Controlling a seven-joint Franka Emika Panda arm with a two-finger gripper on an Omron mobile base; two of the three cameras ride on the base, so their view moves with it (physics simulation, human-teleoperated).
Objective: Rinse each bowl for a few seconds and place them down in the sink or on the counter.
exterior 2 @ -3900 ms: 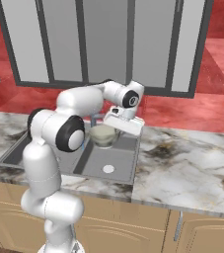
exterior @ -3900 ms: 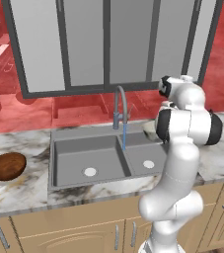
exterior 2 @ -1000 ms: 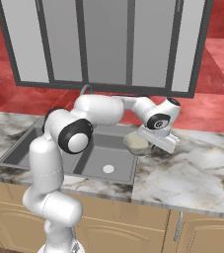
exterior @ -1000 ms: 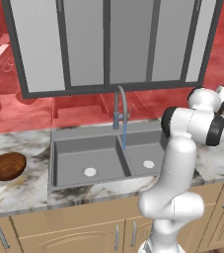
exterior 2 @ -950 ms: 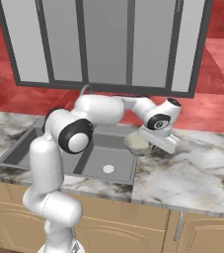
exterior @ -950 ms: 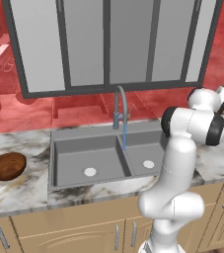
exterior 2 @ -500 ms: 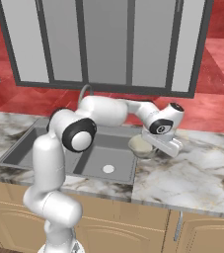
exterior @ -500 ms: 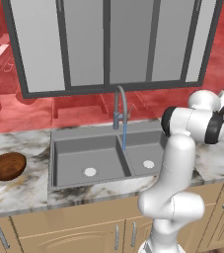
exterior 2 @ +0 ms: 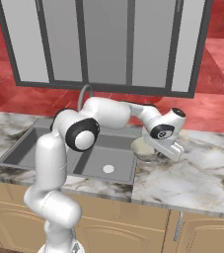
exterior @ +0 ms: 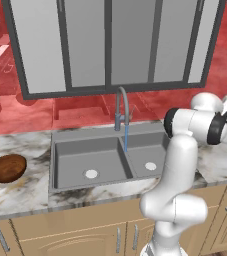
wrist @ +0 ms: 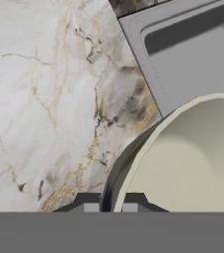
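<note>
Your two-finger gripper [wrist: 108, 207] is clamped on the rim of the pale greenish-beige round bowl with a smooth cream inside [exterior 2: 144, 147], centre right of the right base view, over the grey double-basin sink's [exterior 2: 114, 148] edge beside veined white marble counter [exterior 2: 197, 173]. The glossy reddish-brown bowl [exterior: 6, 168] sits far left on the counter.

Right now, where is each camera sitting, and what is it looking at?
Left base view: behind the arm's left, looking forward and down at the sink, faucet and brown bowl; the arm rises at lower right.
Right base view: behind its right, same sink; the arm reaches from lower left.
Hand view: on the hand, looking along it at the pale bowl, gripped at its rim, over the counter.
Shared: both base views show the sink; right base and hand views show the pale bowl.
</note>
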